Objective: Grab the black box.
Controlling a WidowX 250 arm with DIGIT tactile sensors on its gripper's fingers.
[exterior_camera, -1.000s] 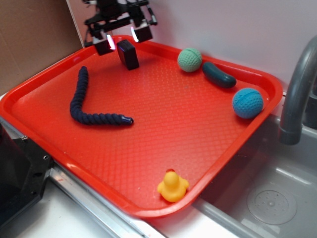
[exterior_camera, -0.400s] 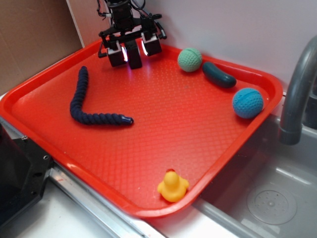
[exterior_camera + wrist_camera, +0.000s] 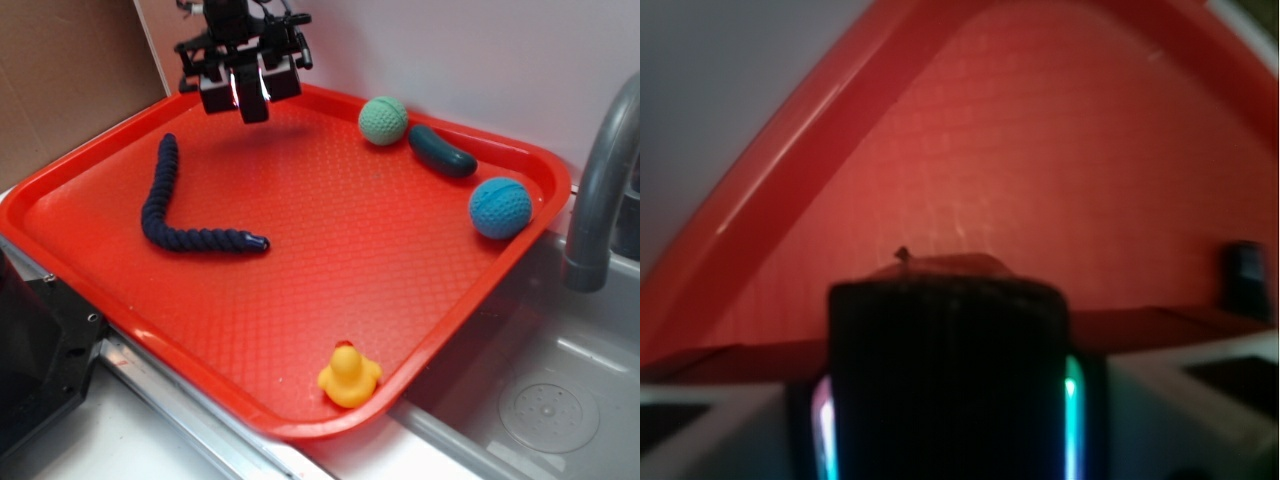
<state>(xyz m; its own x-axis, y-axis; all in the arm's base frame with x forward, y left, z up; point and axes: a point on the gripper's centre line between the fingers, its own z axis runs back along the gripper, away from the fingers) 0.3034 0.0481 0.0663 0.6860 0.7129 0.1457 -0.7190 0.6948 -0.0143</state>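
Note:
The black box (image 3: 252,98) hangs above the far left corner of the red tray (image 3: 330,250), pinched between the two pads of my gripper (image 3: 250,88). It is clear of the tray floor, and its shadow falls on the floor below it. In the wrist view the black box (image 3: 948,375) fills the lower middle, blurred, with a lit pad edge on each side of it. My gripper (image 3: 948,400) is shut on it.
On the tray lie a navy rope (image 3: 175,210) at the left, a green ball (image 3: 383,120), a dark green pickle toy (image 3: 441,151) and a blue ball (image 3: 499,207) at the far right, and a yellow duck (image 3: 348,376) at the front rim. A sink and grey tap (image 3: 600,170) stand at the right.
My gripper came down around the black box, shut on it, and has now risen with the box off the tray floor, shifting slightly left.

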